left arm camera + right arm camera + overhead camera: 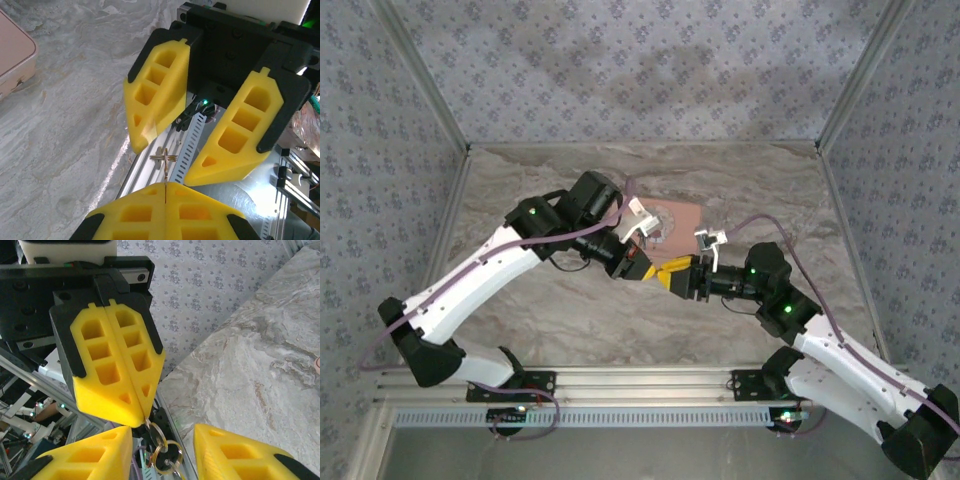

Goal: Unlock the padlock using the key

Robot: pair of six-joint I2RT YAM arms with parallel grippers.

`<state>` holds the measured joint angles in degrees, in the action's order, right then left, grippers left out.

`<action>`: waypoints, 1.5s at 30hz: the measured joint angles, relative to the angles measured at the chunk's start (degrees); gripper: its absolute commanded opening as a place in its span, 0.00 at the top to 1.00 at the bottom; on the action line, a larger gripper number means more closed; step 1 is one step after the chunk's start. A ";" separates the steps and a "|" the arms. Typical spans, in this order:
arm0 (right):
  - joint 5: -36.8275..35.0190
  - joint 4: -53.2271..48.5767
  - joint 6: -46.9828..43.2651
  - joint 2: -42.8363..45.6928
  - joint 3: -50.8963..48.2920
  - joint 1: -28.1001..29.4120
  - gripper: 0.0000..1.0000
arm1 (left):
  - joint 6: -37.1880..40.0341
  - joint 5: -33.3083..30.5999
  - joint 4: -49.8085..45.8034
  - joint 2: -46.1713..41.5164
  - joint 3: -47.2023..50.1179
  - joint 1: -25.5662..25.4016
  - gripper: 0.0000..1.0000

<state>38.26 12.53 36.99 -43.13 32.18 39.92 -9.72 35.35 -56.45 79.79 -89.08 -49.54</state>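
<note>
1 key [164, 159], pinched by the fully closed left gripper [165, 185] above mid-table, runs 9 to 3 o'clock, ringed end pointing into the right gripper [162, 432], fingers parted, empty. Marbled grey table [570, 320]; floral-papered walls [620, 70].

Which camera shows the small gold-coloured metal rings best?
Right wrist: the small gold-coloured metal rings hang plainly below the shut left gripper. Left wrist shows a thin edge-on metal piece pinched at its fingertips. From the top they are too small to tell.
</note>
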 measured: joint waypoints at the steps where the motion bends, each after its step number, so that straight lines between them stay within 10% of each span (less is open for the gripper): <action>1: 0.15 -0.02 0.11 0.00 0.00 0.15 0.71 | 0.00 0.00 0.07 -0.11 0.00 0.00 1.00; 16: -1.75 -3.39 -3.78 0.02 1.60 2.25 1.00 | 0.00 1.27 0.15 -1.27 1.29 0.37 0.99; 20: -4.72 -5.68 -5.99 0.55 2.56 3.34 1.00 | -0.85 1.07 0.76 -1.38 1.29 0.48 0.46; 29: -19.85 -15.63 -13.31 4.00 5.92 6.34 1.00 | -12.15 1.25 8.81 -6.14 7.19 10.86 0.33; 40: -29.92 -18.34 -17.75 1.20 10.21 9.73 1.00 | -26.03 0.46 23.93 -10.95 17.20 12.04 0.29; 45: -28.22 -13.03 -12.04 -1.84 9.29 9.73 1.00 | -30.45 -0.68 33.83 -13.73 25.66 11.10 0.46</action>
<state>10.04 -0.49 24.95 -44.97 41.47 49.65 -40.16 34.68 -22.61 66.06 -63.42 -38.44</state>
